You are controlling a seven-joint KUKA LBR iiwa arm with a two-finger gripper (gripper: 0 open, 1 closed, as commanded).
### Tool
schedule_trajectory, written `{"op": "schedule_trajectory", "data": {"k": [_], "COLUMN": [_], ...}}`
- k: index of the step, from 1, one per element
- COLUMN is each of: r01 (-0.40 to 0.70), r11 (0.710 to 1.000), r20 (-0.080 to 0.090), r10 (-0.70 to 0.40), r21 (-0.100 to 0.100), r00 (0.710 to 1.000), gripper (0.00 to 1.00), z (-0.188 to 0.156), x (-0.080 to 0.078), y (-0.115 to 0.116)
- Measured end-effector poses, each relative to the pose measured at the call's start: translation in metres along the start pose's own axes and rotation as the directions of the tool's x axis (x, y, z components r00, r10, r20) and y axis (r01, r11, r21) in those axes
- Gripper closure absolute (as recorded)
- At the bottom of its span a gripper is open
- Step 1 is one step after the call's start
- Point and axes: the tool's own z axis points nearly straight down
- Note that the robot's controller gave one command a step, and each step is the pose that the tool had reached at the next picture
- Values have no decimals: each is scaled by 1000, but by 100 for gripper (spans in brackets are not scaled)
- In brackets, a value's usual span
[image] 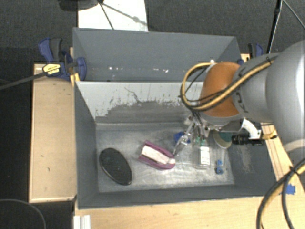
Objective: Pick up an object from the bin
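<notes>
The purple-and-white packet lies just beyond the tool, away from the arm; the tool's opening cannot be told; farther beyond, a black oval on the grey bin floor.

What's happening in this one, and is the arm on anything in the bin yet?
The arm reaches in from the right, and its gripper hangs low over the floor of the grey bin, right of centre. Nearest to it is a purple and white thing, just to its left. A small pale item and a small blue piece lie to its right, and a black oval object lies far left. Whether it grips anything cannot be told.
</notes>
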Motion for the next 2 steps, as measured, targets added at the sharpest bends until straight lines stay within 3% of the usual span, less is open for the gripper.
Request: {"op": "schedule_trajectory", "data": {"k": [1, 2], "r01": [5, 5], "r11": [1000, 1000], "r20": [-1, 8], "r10": [-5, -5], "r21": [1, -2], "r00": [1000, 1000], "gripper": [0, 100], "z": [-1, -4], "x": [-1, -4], "y": [1, 1]}}
